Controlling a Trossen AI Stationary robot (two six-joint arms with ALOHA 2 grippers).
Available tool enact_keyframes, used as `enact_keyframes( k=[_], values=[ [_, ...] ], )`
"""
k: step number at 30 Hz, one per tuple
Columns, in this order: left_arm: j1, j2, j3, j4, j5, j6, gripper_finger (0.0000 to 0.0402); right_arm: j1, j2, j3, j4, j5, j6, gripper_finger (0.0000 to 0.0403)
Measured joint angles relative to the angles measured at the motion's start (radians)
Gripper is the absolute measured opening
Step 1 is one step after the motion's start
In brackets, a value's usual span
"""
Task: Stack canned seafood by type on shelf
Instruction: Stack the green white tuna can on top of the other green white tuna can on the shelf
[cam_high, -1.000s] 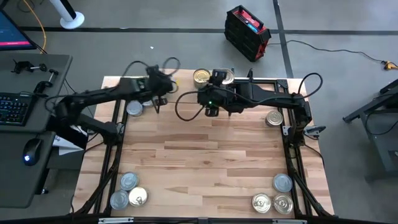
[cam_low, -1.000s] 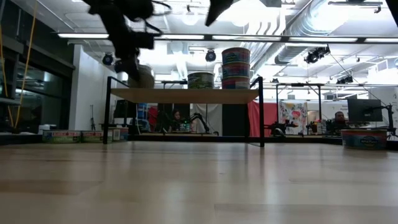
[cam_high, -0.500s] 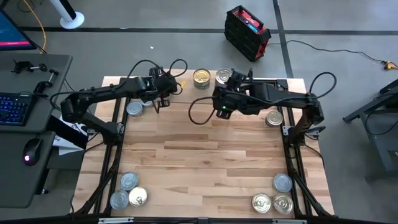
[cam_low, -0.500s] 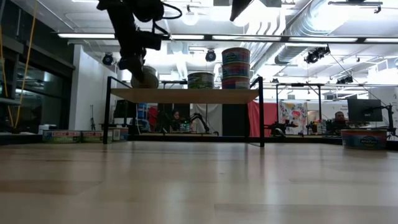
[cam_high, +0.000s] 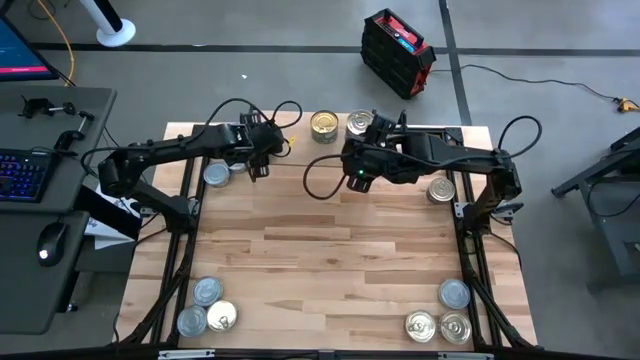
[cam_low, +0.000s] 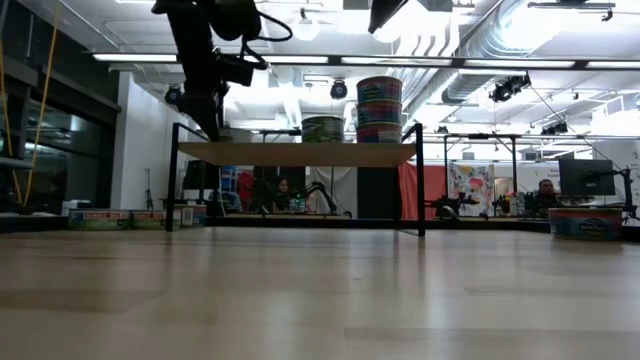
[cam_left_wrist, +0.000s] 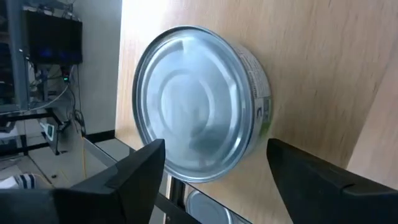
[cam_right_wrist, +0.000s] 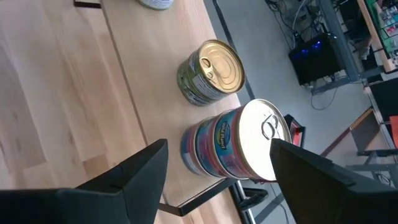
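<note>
One silver-lidded tin is framed between the left gripper's parted fingers; rigid, slick and dense, it is best pinched across its labelled wall.

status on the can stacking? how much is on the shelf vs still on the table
Done: on the shelf sit a gold-lid can, a stack of blue-label cans and a silver-lid can. In hand: nothing; the left pincer stands open around that silver can, the right pincer open near the stack. Left: cans at the near-left corner, near-right corner and four by the shelf ends.
</note>
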Motion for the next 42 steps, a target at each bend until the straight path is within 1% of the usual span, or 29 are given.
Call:
enact_keyframes(
  k=[3,5,7,9,11,12,13,14,15,17,19,21,23,25,26,27,29,31,34,37,39,42],
  values=[
    [0.001,0.000,0.033,-0.011,0.005,-0.015,0.0276,0.000,0.000,0.000,0.001,-0.007,0.000,0.0272],
    [0.001,-0.002,0.087,-0.063,0.008,-0.028,0.0277,0.000,0.000,0.000,0.001,-0.025,-0.001,0.0272],
    [0.001,-0.005,0.165,-0.137,0.032,-0.091,0.0277,0.000,0.000,0.000,0.001,-0.048,-0.002,0.0272],
    [0.001,-0.022,0.244,-0.207,0.111,-0.207,0.0277,0.000,0.000,0.000,0.003,-0.065,-0.013,0.0272],
    [0.001,-0.065,0.283,-0.250,0.228,-0.331,0.0277,-0.007,0.000,0.000,0.014,-0.074,-0.026,0.0272],
    [-0.003,-0.094,0.284,-0.254,0.283,-0.393,0.0277,-0.011,0.000,0.000,0.024,-0.082,-0.028,0.0272],
    [-0.013,-0.129,0.274,-0.262,0.317,-0.450,0.0276,-0.017,0.000,0.000,0.036,-0.091,-0.031,0.0272],
    [-0.028,-0.169,0.252,-0.276,0.327,-0.504,0.0274,-0.024,0.000,0.000,0.050,-0.100,-0.040,0.0272],
    [-0.047,-0.210,0.223,-0.301,0.317,-0.557,0.0269,-0.030,0.000,0.000,0.061,-0.114,-0.049,0.0272],
    [-0.099,-0.295,0.147,-0.368,0.264,-0.694,0.0251,-0.043,0.000,0.000,0.082,-0.136,-0.067,0.0272],
    [-0.163,-0.380,0.058,-0.433,0.239,-0.892,0.0221,-0.056,0.000,0.000,0.103,-0.144,-0.085,0.0272],
    [-0.244,-0.465,-0.035,-0.443,0.235,-1.098,0.0177,-0.070,0.000,0.000,0.131,-0.155,-0.108,0.0272],
    [-0.334,-0.533,-0.133,-0.439,0.217,-1.311,0.0117,-0.086,0.000,-0.001,0.158,-0.168,-0.129,0.0272],
    [-0.420,-0.577,-0.231,-0.400,0.159,-1.491,0.0047,-0.105,0.000,-0.001,0.184,-0.190,-0.145,0.0272],
    [-0.457,-0.592,-0.276,-0.371,0.126,-1.570,0.0025,-0.114,0.000,-0.001,0.194,-0.203,-0.152,0.0272],
    [-0.489,-0.596,-0.318,-0.342,0.096,-1.644,0.0015,-0.122,0.000,-0.001,0.203,-0.216,-0.157,0.0272],
    [-0.529,-0.588,-0.384,-0.294,0.037,-1.770,0.0014,-0.139,0.000,-0.001,0.216,-0.244,-0.158,0.0272],
    [-0.539,-0.552,-0.437,-0.282,-0.032,-1.890,0.0005,-0.152,0.000,-0.001,0.226,-0.266,-0.158,0.0272],
    [-0.527,-0.484,-0.489,-0.289,-0.130,-2.058,0.0003,-0.165,0.000,-0.001,0.231,-0.274,-0.159,0.0272],
    [-0.490,-0.400,-0.535,-0.297,-0.190,-2.185,0.0001,-0.174,0.000,-0.001,0.239,-0.293,-0.158,0.0272],
    [-0.460,-0.341,-0.559,-0.285,-0.198,-2.233,0.0001,-0.179,0.000,-0.001,0.244,-0.311,-0.154,0.0272],
    [-0.407,-0.252,-0.569,-0.255,-0.211,-2.252,0.0000,-0.179,0.000,-0.001,0.248,-0.314,-0.152,0.0272]
  ],
)
